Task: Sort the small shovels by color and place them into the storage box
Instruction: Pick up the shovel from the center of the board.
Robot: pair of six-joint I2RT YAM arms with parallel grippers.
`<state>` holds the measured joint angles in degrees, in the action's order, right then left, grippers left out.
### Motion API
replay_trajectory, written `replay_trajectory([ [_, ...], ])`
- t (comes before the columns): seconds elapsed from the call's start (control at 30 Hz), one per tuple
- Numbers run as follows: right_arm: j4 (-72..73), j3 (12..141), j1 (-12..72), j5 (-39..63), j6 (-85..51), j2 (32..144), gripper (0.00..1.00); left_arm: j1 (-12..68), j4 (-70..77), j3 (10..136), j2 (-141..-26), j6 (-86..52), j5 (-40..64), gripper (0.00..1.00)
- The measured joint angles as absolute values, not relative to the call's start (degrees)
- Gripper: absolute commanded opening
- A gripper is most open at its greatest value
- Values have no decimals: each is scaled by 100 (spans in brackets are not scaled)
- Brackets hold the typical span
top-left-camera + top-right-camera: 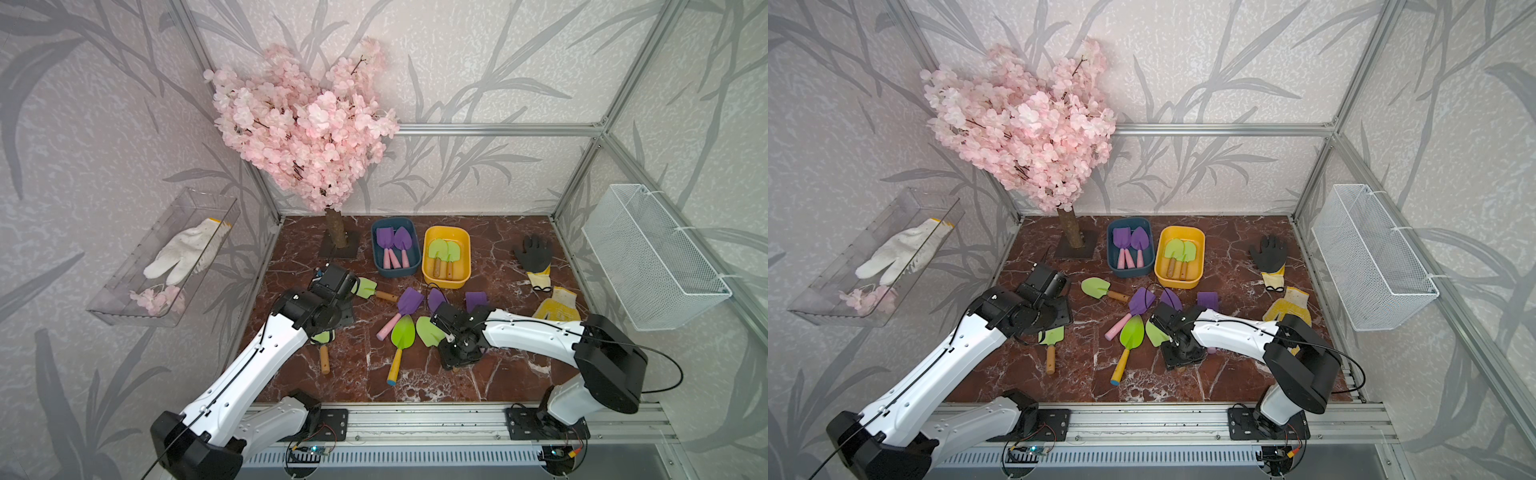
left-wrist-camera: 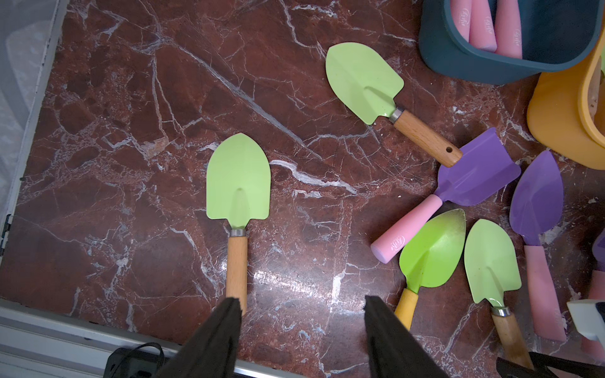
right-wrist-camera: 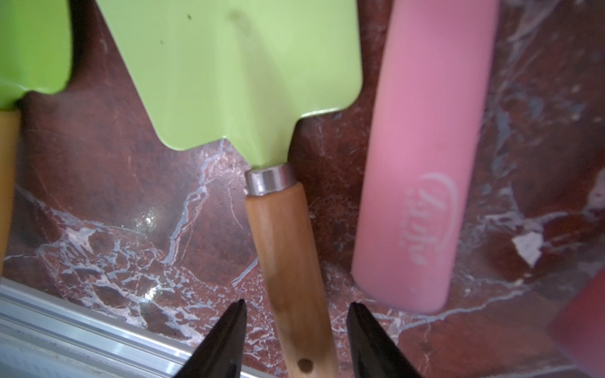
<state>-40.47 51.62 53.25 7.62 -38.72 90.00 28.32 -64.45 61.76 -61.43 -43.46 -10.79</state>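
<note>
Three purple shovels (image 1: 392, 241) lie in the blue box (image 1: 395, 272), and two green shovels (image 1: 442, 249) in the yellow box (image 1: 446, 283). Several loose shovels, purple (image 1: 409, 301) and green (image 1: 402, 332), lie mid-floor. My right gripper (image 3: 298, 307) is low over one green shovel, open. Its jaws straddle the wooden handle (image 3: 288, 248) with a gap on each side, and a pink handle (image 3: 419, 163) lies beside it. My left gripper (image 2: 302, 298) is open and empty. One of its fingertips (image 2: 234, 304) overlaps the handle end of another green shovel (image 2: 239, 180).
A pink blossom tree (image 1: 336, 232) stands at the back left beside the boxes. A black glove (image 1: 534, 251) and a yellow glove (image 1: 557, 307) lie at the right. A white wire basket (image 1: 652, 257) hangs on the right wall, a clear tray (image 1: 124, 307) on the left wall.
</note>
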Motion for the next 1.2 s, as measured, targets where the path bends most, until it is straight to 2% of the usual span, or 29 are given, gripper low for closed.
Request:
replay_trajectory([
  [1.2,-4058,5234,5450,735,-3868,9045,34,2829,-6425,6134,-6108,-4320,-1041,63],
])
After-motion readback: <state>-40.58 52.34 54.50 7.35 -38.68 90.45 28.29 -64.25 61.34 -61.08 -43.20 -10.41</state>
